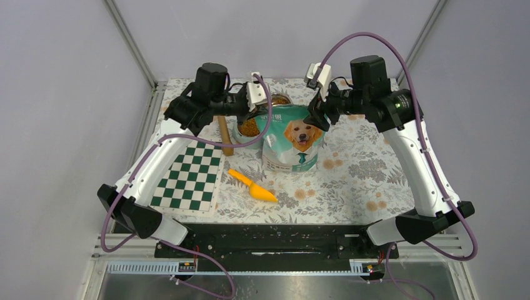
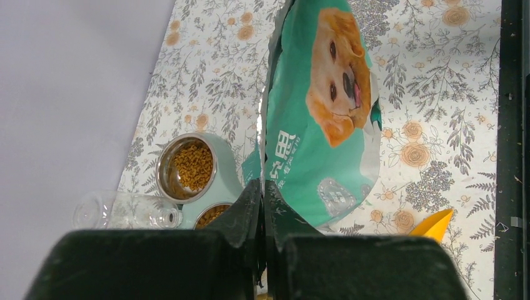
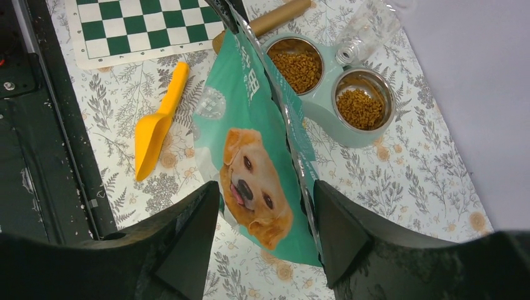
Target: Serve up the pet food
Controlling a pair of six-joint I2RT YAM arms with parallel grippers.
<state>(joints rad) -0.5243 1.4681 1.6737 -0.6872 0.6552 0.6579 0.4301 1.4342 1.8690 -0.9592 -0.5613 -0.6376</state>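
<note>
2 pet food (image 3: 302, 70) bowls (image 3: 361, 75), 1 bag (image 3: 247, 119)

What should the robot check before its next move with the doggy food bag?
1. Left gripper shut on the bag's top edge: ok.
2. Right gripper open, with the bag's edge between its fingers: ok, not gripping yet.
3. Bag standing upright: ok.
4. Bag top opened: cannot tell.
5. Pet food in both bowls: ok.
6. Scoop free on the table, not under the bag: ok.
</note>
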